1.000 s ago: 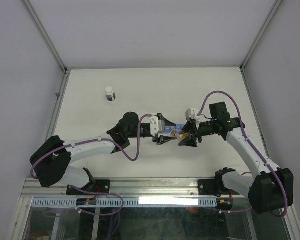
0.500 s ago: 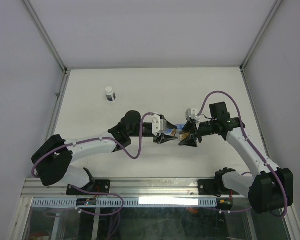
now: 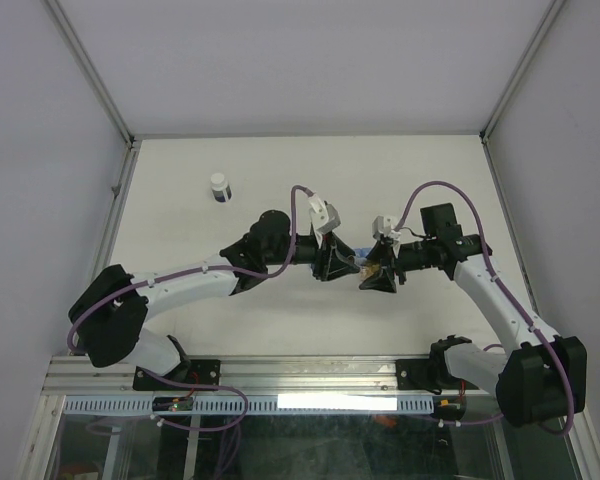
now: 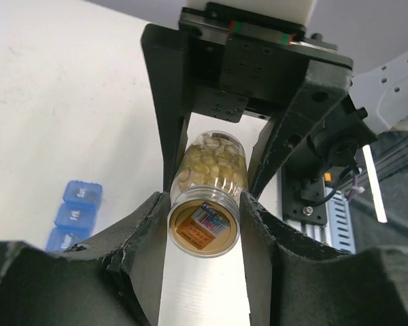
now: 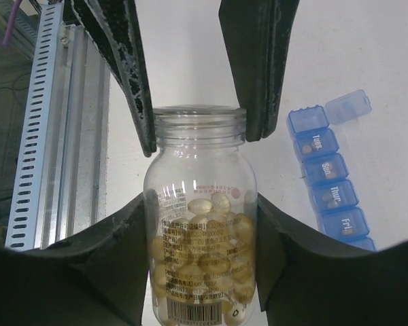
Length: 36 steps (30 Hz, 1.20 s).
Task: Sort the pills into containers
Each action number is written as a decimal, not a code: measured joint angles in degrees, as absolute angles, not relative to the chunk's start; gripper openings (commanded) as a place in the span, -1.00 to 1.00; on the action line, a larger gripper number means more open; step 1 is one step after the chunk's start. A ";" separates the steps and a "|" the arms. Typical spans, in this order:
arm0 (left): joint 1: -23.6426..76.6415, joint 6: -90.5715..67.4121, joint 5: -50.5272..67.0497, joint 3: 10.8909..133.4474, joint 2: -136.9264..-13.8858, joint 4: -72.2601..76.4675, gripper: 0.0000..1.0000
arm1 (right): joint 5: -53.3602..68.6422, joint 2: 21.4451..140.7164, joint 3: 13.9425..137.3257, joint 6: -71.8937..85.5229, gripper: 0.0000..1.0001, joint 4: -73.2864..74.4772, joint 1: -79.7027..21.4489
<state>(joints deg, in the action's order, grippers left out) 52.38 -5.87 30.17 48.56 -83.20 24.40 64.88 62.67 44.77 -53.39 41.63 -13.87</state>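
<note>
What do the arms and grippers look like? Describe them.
Both the left arm and right arm have white shells, black joints and a looping purple cable. The left gripper and right gripper are black and wedge-shaped, each with a white block behind.

Amber pills (image 3: pixel 363 267) between left end effector (image 3: pixel 340 266) and right end effector (image 3: pixel 377 273), tips close together.
</note>
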 measured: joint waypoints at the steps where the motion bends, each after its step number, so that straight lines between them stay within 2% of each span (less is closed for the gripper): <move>1: 52.38 -7.46 29.61 48.90 -83.42 23.73 -0.35 | 64.53 62.70 44.77 -53.36 -1.00 41.76 -13.82; 7: 52.56 -13.52 27.03 49.78 -83.61 21.26 0.21 | 64.01 62.83 44.77 -53.45 -1.00 41.91 -13.85; 11: 52.95 -16.05 26.15 49.82 -83.53 21.54 0.73 | 65.21 62.83 44.77 -53.52 -1.00 41.82 -14.50; 14: 53.25 -17.12 24.84 49.63 -82.46 22.17 0.97 | 65.56 62.83 44.77 -53.52 -1.00 41.82 -14.52; 22: 52.34 -17.47 21.10 44.69 -73.01 28.49 0.98 | 65.82 62.83 44.77 -53.67 -1.00 41.85 -14.52; 27: 50.37 -14.98 24.82 38.63 -69.25 35.07 0.98 | 65.95 62.83 44.77 -53.71 -1.00 41.85 -14.52; 36: 49.82 11.18 37.71 34.09 -70.11 37.76 0.97 | 66.02 62.83 44.77 -53.76 -1.00 41.85 -14.52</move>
